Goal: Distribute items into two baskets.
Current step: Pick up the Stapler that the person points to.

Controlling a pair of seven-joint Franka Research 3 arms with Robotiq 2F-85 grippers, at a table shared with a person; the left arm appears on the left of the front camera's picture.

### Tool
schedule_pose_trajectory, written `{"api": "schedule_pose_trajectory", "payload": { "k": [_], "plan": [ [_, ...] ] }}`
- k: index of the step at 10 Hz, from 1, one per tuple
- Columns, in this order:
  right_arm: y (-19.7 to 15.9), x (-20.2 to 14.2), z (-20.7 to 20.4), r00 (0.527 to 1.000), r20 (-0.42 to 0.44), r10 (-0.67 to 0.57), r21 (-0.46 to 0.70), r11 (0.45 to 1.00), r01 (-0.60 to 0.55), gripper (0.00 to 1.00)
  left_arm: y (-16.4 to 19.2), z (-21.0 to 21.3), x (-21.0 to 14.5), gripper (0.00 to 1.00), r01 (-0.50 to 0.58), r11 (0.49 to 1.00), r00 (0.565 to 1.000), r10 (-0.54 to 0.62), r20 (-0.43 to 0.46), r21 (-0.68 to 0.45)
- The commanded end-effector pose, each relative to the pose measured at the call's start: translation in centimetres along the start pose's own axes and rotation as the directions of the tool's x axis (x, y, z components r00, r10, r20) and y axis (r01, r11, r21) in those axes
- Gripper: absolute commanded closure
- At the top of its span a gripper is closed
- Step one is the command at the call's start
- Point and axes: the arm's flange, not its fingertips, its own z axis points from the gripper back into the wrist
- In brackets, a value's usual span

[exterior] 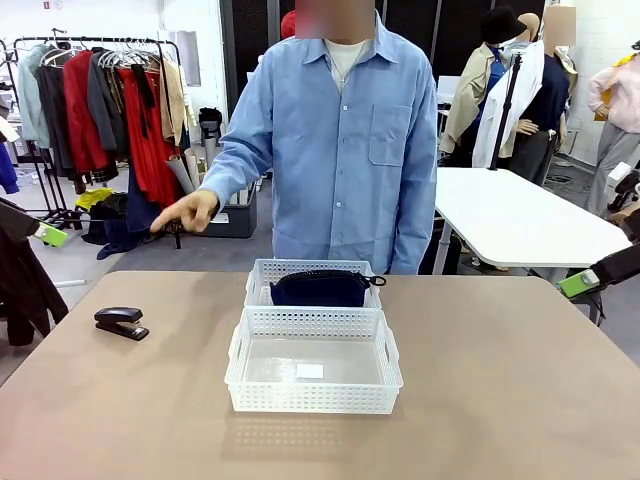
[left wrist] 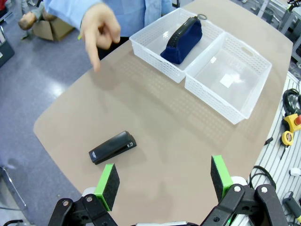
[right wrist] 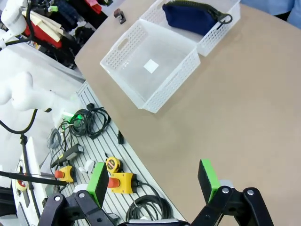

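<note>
The navy pouch (exterior: 320,289) lies in the smaller far basket (exterior: 262,272), its zip pull at the right end. The larger near basket (exterior: 312,396) holds just a white label. A black stapler (exterior: 121,322) rests on the table at the left. In the left wrist view my left gripper (left wrist: 163,181) is open above the table edge, with the stapler (left wrist: 112,147) just ahead of it and the pouch (left wrist: 183,40) farther off. My right gripper (right wrist: 154,180) is open over the table's right edge, the baskets (right wrist: 155,89) and pouch (right wrist: 193,16) beyond it. The person's hand (exterior: 188,211) points down toward the stapler side.
The person in a blue shirt (exterior: 340,140) stands at the far edge behind the baskets. Cables and tools (right wrist: 89,123) lie on a slatted rail beside the table. A white table (exterior: 520,215) stands at the back right. Green pads of both arms (exterior: 578,284) show at the picture's sides.
</note>
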Motion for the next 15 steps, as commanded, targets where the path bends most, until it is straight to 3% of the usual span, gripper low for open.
{"api": "schedule_pose_trajectory", "payload": {
  "k": [1, 11, 13, 15],
  "plan": [
    [0.2, 0.2, 0.0, 1.0, -0.002, 0.003, -0.006, 1.0, -0.003, 0.0, 0.1, 0.0, -0.1, 0.0, 0.013, 1.0, 1.0, -0.012, 0.022, -0.008],
    [0.2, 0.2, 0.0, 1.0, -0.002, 0.003, -0.006, 1.0, -0.003, 0.0, 0.1, 0.0, -0.1, 0.0, 0.013, 1.0, 1.0, -0.012, 0.022, -0.008],
    [0.2, 0.2, 0.0, 1.0, -0.002, 0.003, -0.006, 1.0, -0.003, 0.0, 0.2, -0.2, 0.7, 0.0, -0.029, 1.0, 0.999, 0.029, -0.016, -0.012],
    [0.2, 0.2, 0.0, 1.0, -0.002, 0.003, -0.006, 1.0, -0.003, 0.0, 1.6, -0.7, 3.3, 0.0, -0.152, 0.988, 0.986, 0.149, -0.073, -0.041]
  ]
}}
